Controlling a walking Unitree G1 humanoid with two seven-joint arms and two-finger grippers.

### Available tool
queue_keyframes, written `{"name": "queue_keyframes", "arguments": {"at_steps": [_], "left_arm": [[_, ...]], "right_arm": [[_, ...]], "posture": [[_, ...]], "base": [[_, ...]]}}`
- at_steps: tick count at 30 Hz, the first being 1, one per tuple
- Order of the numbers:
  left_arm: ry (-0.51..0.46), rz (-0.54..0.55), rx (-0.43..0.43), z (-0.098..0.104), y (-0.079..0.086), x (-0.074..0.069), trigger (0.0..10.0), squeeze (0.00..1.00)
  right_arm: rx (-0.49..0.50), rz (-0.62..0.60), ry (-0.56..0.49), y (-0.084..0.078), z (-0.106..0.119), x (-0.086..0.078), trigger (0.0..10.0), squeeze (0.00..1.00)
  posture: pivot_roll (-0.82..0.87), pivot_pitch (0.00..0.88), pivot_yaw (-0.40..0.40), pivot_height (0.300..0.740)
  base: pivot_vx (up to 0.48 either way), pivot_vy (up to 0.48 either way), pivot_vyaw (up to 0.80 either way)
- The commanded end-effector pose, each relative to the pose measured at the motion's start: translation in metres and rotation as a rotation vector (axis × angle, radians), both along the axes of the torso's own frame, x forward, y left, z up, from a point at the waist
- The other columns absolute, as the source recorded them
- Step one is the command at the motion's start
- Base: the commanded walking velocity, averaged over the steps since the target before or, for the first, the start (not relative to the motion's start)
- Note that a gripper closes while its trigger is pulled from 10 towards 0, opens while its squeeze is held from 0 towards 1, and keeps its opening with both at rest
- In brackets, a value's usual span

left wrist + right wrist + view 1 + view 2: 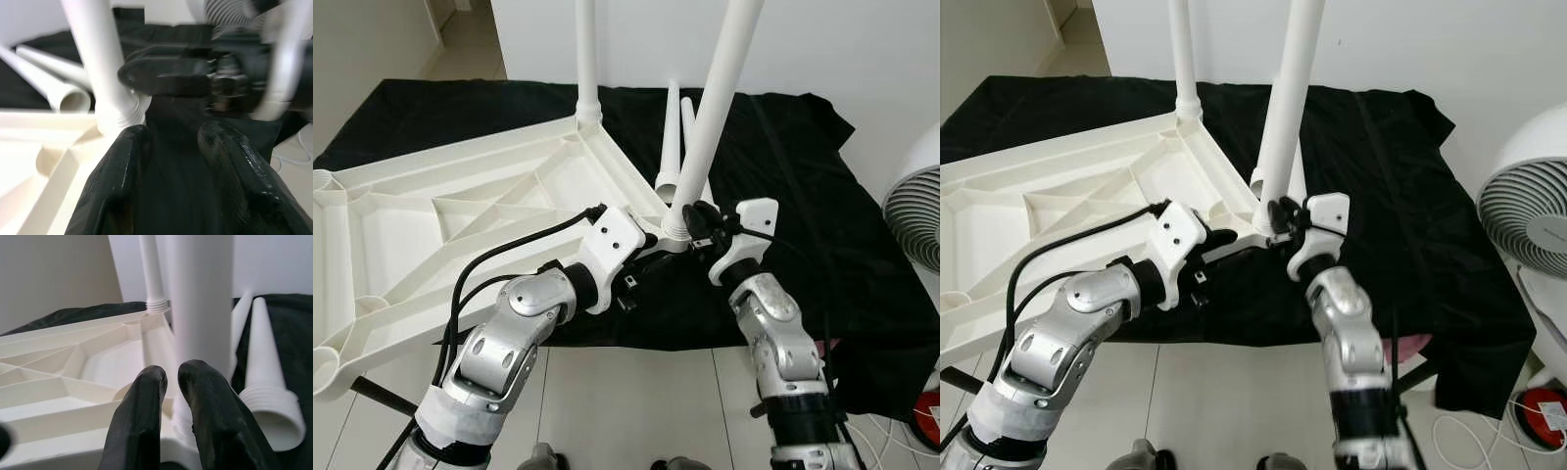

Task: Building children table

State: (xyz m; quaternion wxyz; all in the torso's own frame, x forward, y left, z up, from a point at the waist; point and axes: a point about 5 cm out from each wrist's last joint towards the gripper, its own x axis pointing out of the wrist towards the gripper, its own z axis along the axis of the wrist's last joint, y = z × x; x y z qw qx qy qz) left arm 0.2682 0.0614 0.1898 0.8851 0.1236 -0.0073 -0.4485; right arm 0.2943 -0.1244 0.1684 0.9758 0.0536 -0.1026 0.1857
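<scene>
White plastic makes up the whole job: the tabletop (460, 211) lies upside down on a black cloth (783, 157) spread over a table, ribbed underside up so the corner sockets face the robot. One leg (586, 59) stands in the far corner. A second leg (715, 108) rises, slightly tilted, from the near corner socket, and both arms meet at its base.

The right end effector (697, 227) sits at the foot of this leg, its black fingers (146, 426) close together with only a thin gap, pressed against the leg just above the threaded collar rather than wrapped round it. It appears to be steadying or turning the leg into its socket.

The left end effector (641, 259) reaches in beside the same corner, touching or nearly touching the tabletop's edge, fingers (122, 171) parted and holding nothing; likely it braces the tabletop against the twist.

Two spare legs (674, 147) lie on the cloth just behind the corner, within easy reach. A fan (1533, 220) stands at the right.
</scene>
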Motion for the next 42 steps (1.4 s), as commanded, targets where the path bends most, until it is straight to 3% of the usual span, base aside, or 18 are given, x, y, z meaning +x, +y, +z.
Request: {"name": "queue_keyframes", "arguments": {"at_steps": [1, 10, 33, 34, 35, 36, 42], "left_arm": [[0.007, 0.189, 0.066, -0.012, 0.01, 0.011, 10.0, 0.0], [-0.005, 0.233, 0.06, -0.01, 0.011, 0.019, 10.0, 0.0], [-0.002, 0.272, 0.033, -0.007, 0.018, 0.022, 10.0, 0.0], [-0.001, 0.274, 0.032, -0.007, 0.019, 0.023, 10.0, 0.43], [-0.001, 0.274, 0.032, -0.007, 0.019, 0.023, 10.0, 0.43], [0.011, 0.278, 0.021, -0.007, 0.02, 0.023, 10.0, 1.0], [0.006, 0.305, 0.037, -0.007, 0.024, 0.026, 10.0, 1.0]], "right_arm": [[0.012, 0.002, -0.015, 0.0, 0.002, -0.007, 10.0, 0.0], [-0.001, -0.03, -0.019, -0.007, -0.001, -0.012, 10.0, 0.0], [-0.012, -0.021, -0.015, -0.002, 0.0, -0.017, 10.0, 0.0], [-0.009, -0.021, -0.015, -0.003, 0.0, -0.017, 10.0, 0.0], [-0.009, -0.021, -0.015, -0.003, 0.0, -0.017, 10.0, 0.0], [-0.007, -0.025, -0.014, -0.003, 0.0, -0.017, 10.0, 0.0], [-0.006, -0.022, -0.011, -0.001, -0.001, -0.018, 10.0, 0.0]], "posture": [[-0.07, 0.063, 0.002, 0.74], [-0.09, 0.058, 0.015, 0.74], [-0.09, 0.09, 0.013, 0.74], [-0.08, 0.094, 0.012, 0.74], [-0.08, 0.094, 0.012, 0.74], [-0.08, 0.094, 0.012, 0.74], [-0.09, 0.089, 0.012, 0.74]], "base": [[0.0, 0.0, 0.0], [0.0, 0.0, 0.0], [0.0, 0.0, 0.0], [0.0, 0.0, 0.0], [0.0, 0.0, 0.0], [0.0, 0.0, 0.0], [0.0, 0.0, 0.0]]}}
